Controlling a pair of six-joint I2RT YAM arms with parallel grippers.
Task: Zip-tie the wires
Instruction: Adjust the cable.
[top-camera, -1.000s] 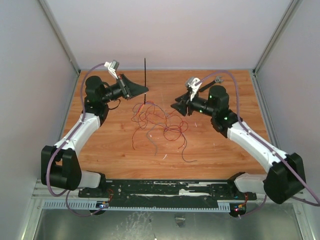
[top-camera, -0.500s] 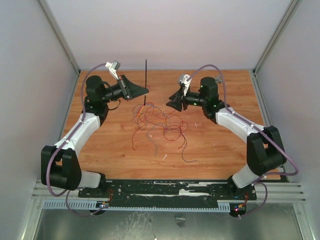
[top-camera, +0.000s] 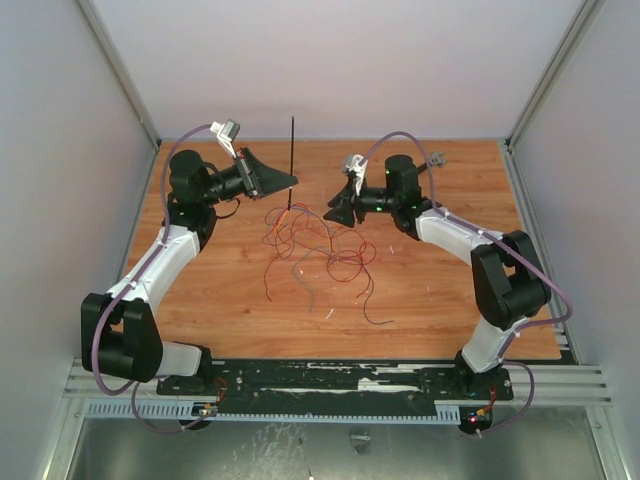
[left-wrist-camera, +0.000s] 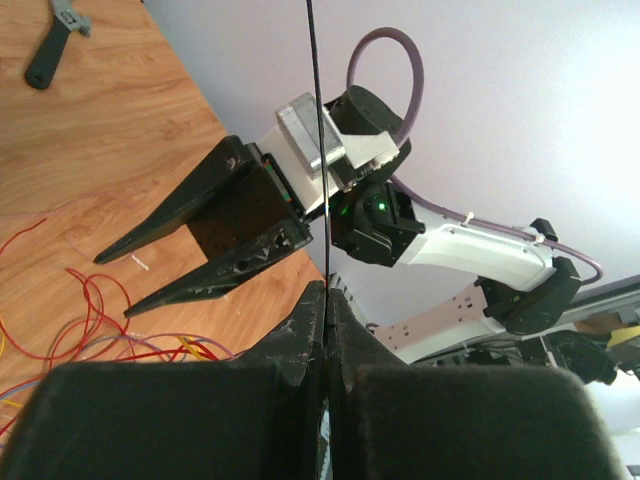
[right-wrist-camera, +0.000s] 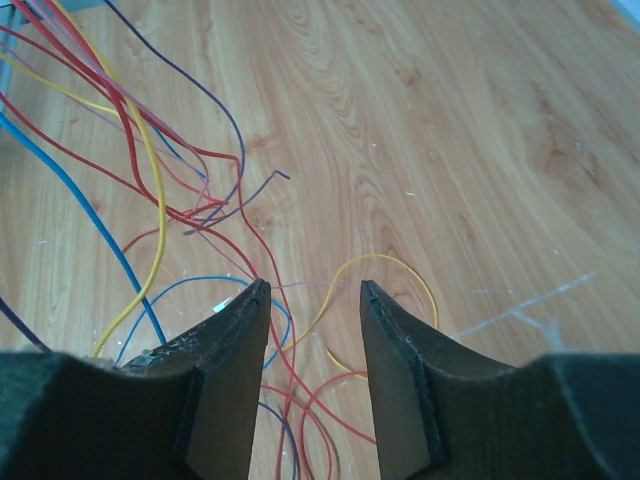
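Wooden desk (top-camera: 430, 290), wires (top-camera: 320, 245) tangled mid-surface.
Left hand (left-wrist-camera: 325, 295) is pinching the upright zip tie (left-wrist-camera: 316, 120), lower end sticking out below its grip; right hand (right-wrist-camera: 315, 290) is hovering open over the wires' edge.

The wires (top-camera: 318, 246) lie on the table (top-camera: 450, 290), zip tie (top-camera: 291, 150) behind them

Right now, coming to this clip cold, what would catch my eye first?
A thin black plastic zip tie stands upright toward the back of the wooden table, pinched in the shut left gripper. In front of it sprawls a loose tangle of thin, mostly red wires at mid-table, with the open right gripper poised at its far right edge.
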